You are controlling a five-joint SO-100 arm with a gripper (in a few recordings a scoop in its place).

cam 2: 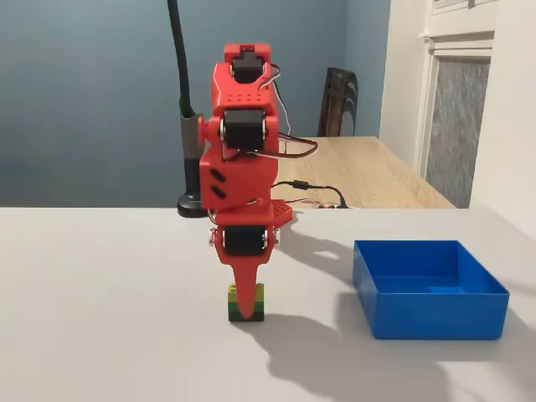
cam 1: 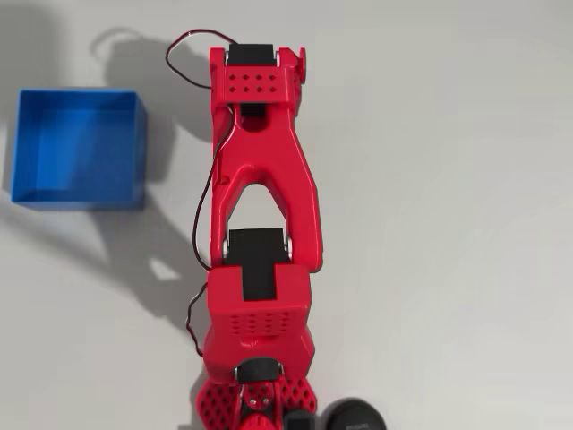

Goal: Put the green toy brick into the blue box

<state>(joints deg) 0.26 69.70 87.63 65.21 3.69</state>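
The green toy brick point(cam 2: 259, 302) lies on the grey table, its lime top and darker sides showing on either side of a red finger. My gripper point(cam 2: 244, 311) points straight down over it, with the near finger in front of the brick and its tip at table level. This edge-on angle hides whether the jaws press on the brick. In the overhead view the red arm point(cam 1: 260, 179) covers both brick and gripper. The blue box point(cam 2: 429, 289) stands open and empty to the right of the brick; in the overhead view the blue box point(cam 1: 79, 148) is at the upper left.
A black lamp stem and base point(cam 2: 191, 201) stand behind the arm. A wooden table point(cam 2: 368, 172) and a chair are further back. A black round object point(cam 1: 352, 417) sits beside the arm's base. Open grey tabletop lies between brick and box.
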